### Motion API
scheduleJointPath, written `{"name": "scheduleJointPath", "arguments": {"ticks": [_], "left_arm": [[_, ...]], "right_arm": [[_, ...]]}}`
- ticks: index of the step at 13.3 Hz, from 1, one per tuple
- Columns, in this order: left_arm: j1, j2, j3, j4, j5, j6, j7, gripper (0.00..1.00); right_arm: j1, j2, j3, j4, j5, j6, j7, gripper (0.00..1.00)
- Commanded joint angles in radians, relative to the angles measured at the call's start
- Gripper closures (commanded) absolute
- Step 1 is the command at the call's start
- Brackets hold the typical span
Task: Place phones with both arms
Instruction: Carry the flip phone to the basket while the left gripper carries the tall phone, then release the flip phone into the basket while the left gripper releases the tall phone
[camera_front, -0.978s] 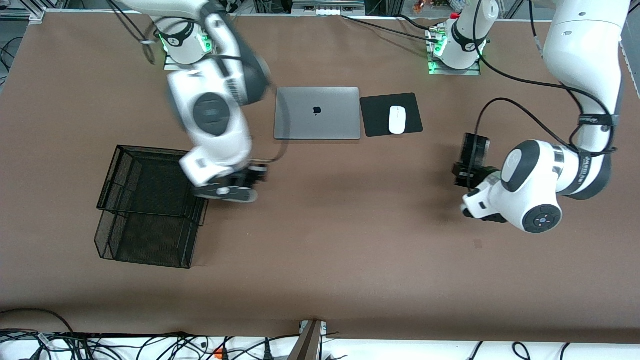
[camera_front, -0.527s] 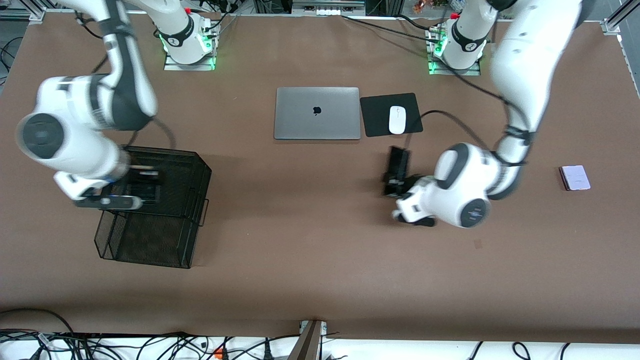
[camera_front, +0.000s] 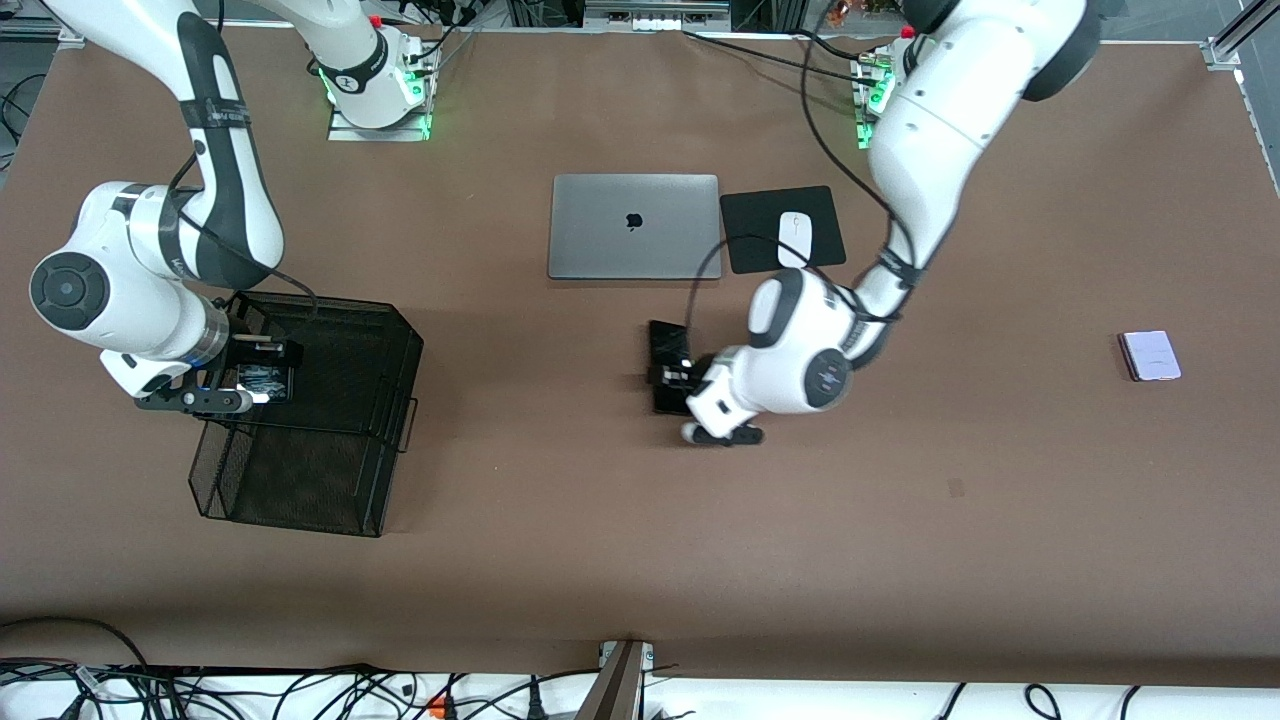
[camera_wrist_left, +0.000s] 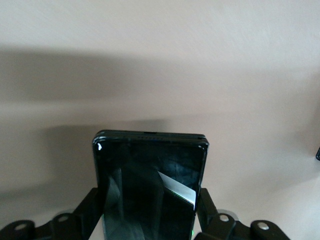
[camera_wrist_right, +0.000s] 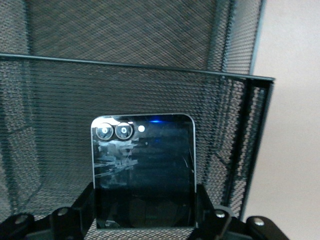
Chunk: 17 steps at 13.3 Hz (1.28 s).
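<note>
My right gripper (camera_front: 255, 378) hangs over the upper tier of the black mesh tray (camera_front: 395, 335), shut on the small black flip phone (camera_front: 266, 383). In the right wrist view that flip phone (camera_wrist_right: 144, 160) sits between the fingers of the right gripper (camera_wrist_right: 145, 200), with the tray's mesh (camera_wrist_right: 150, 90) under it. Low over the middle of the table, my left gripper (camera_front: 672, 378) is shut on the long slim black phone (camera_front: 665, 340). The left wrist view shows the left gripper (camera_wrist_left: 151, 197) with a finger against each long side of the slim phone (camera_wrist_left: 150, 170). A pale lavender phone (camera_front: 1150, 355) lies toward the left arm's end of the table.
A closed grey laptop (camera_front: 634, 226) lies between the two bases. Beside it a white mouse (camera_front: 794, 240) rests on a black pad (camera_front: 750, 240). The tray has a lower tier that sticks out nearer to the front camera. Cables run along the table's front edge.
The right arm swung the flip phone from beside the tray to over its upper tier. The left arm carried the slim phone toward the table's middle, uncovering the lavender phone.
</note>
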Motion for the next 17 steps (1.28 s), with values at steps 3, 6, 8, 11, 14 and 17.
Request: {"name": "scheduleJointPath", "arguments": {"ticks": [3, 6, 8, 11, 14, 17], "left_arm": [[0.064, -0.091, 0.049, -0.007, -0.012, -0.201, -0.026, 0.00], [0.198, -0.179, 0.090, 0.034, 0.208, -0.589, -0.013, 0.00], [0.255, -0.228, 0.092, 0.043, 0.422, -0.779, -0.013, 0.00], [0.259, -0.243, 0.089, 0.031, 0.843, -0.922, -0.008, 0.00], [0.286, -0.233, 0.131, 0.016, 1.003, -0.967, -0.008, 0.00], [0.376, -0.236, 0.150, -0.047, 1.013, -0.987, -0.017, 0.00]], "right_arm": [[-0.037, -0.003, 0.006, 0.010, 0.015, -0.004, -0.011, 0.00], [-0.031, -0.011, 0.009, 0.105, 0.015, -0.099, -0.017, 0.00], [-0.024, -0.011, 0.011, 0.217, 0.015, -0.208, -0.015, 0.00], [0.034, -0.011, 0.020, 0.348, 0.013, -0.314, 0.016, 0.00], [0.160, -0.010, 0.022, 0.396, 0.018, -0.337, 0.189, 0.00], [0.355, 0.033, 0.023, 0.412, 0.018, -0.302, 0.459, 0.00]]}}
